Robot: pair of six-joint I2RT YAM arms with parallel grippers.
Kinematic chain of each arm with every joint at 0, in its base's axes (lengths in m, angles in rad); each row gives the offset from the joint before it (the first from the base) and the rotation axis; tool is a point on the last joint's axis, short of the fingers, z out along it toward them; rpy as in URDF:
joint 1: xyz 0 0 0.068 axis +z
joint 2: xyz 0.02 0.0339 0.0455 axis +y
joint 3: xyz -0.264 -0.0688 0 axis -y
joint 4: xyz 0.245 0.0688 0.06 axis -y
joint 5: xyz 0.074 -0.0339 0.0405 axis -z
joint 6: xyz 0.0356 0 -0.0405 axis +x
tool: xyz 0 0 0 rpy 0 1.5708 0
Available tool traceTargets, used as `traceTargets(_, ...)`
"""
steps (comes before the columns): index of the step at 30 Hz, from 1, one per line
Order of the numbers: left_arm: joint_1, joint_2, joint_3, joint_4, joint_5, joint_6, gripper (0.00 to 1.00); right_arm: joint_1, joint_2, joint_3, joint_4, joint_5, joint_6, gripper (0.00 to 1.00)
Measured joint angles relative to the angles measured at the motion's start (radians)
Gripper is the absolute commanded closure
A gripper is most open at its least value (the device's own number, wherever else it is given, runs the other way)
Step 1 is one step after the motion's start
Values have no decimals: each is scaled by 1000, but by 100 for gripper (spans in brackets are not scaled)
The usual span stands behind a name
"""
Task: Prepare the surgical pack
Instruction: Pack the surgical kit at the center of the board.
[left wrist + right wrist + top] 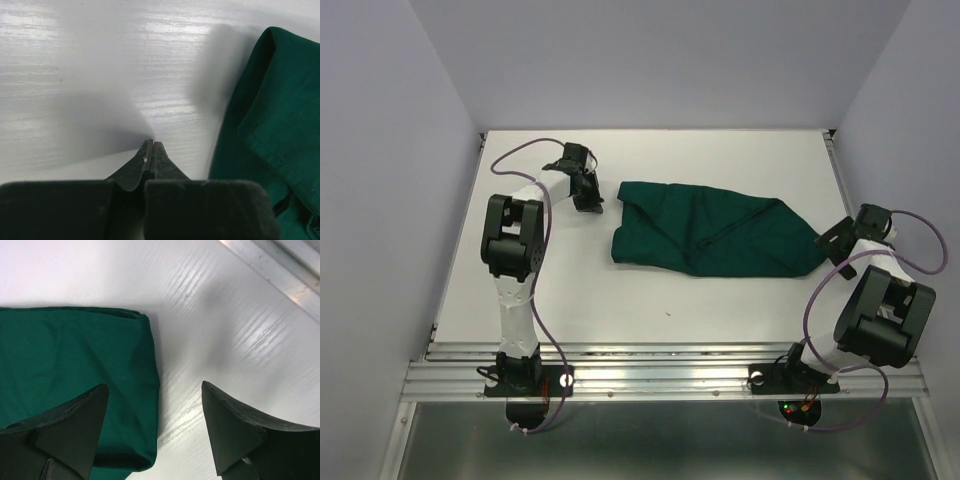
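A: Where is the drape [715,237], and what step is in hand?

B: It lies bundled mid-worktop [650,310]; wrapping appears still under way. The right gripper [155,427] stands over its right end, fingers released, holding nothing. The left gripper [151,150], fingers clenched on nothing, sits just left of it.

A: Next move?

B: Probably take hold of the cloth at both ends.

A: Count?

B: One drape, two grippers; no other contents visible.

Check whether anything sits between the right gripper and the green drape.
Nothing visible does. The right gripper stands open right at the green drape end, one finger over the cloth edge, the other over the bare white table.
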Motion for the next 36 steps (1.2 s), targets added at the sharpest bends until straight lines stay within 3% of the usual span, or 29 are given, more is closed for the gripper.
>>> traceTargets(4, -2, 14, 6, 4, 13, 5, 100, -2, 45, -36, 53, -54, -1, 30)
traceTargets(9, -15, 18, 6, 17, 27, 6, 100, -2, 68, -64, 140, -130, -9, 50)
traceTargets(10, -23, 21, 7, 22, 33, 6, 100, -3, 71, -73, 162, -151, -9, 60)
traceTargets(13, -45, 27, 10, 42, 53, 6, 100, -3, 77, -92, 200, -189, -8, 72)
traceTargets(14, -54, 30, 10, 48, 60, 6, 100, -3, 77, -97, 208, -202, -8, 82)
traceTargets(17, -72, 39, 11, 68, 84, 5, 100, -3, 76, -104, 213, -245, -10, 99)
traceTargets(26, -119, 67, 48, 80, 106, 2, 100, 24, 8, -28, 136, -323, -8, 99)
traceTargets(36, -193, 80, 60, 98, 115, -24, 100, 278, -114, 192, 69, -333, 21, 99)
